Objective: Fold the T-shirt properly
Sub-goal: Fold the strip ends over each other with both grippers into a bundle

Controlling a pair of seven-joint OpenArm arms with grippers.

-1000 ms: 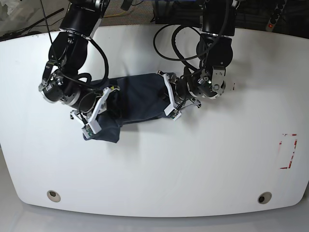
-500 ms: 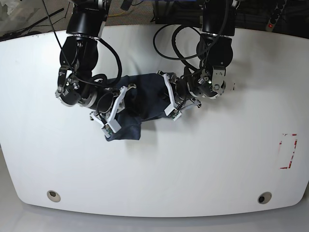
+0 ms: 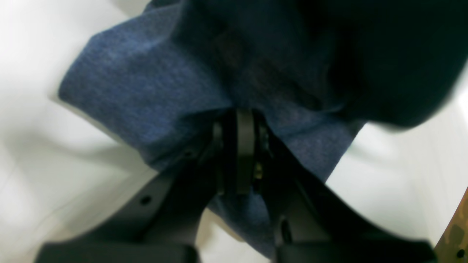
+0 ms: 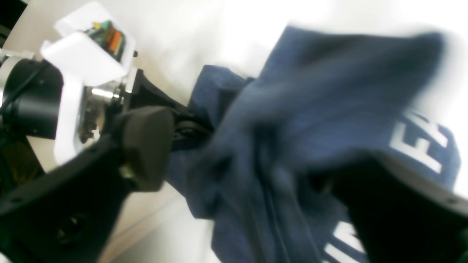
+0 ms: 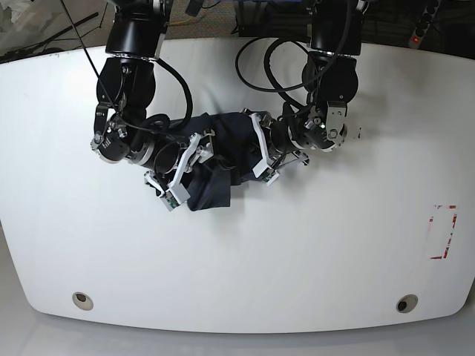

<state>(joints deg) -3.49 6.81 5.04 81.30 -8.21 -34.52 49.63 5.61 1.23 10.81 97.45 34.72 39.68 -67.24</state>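
The dark navy T-shirt (image 5: 226,137) lies bunched in the middle of the white table (image 5: 297,252). My left gripper (image 5: 254,152) is shut on its right edge. In the left wrist view the jaws of the left gripper (image 3: 244,118) are pressed together on the blue cloth (image 3: 146,84). My right gripper (image 5: 204,167) is at the shirt's left side, over a flap laid inward. In the right wrist view its fingers (image 4: 144,146) stand wide apart, with loose cloth (image 4: 321,91) between them and white lettering (image 4: 420,146) showing.
A red-marked rectangle (image 5: 443,231) is on the table at the right. Two round holes (image 5: 82,300) (image 5: 405,303) sit near the front edge. Black cables (image 5: 260,59) loop behind the shirt at the back.
My right gripper carried the shirt's left end to the right, toward the middle, and its jaws have opened. The left arm has stayed where it was, still shut on the cloth.
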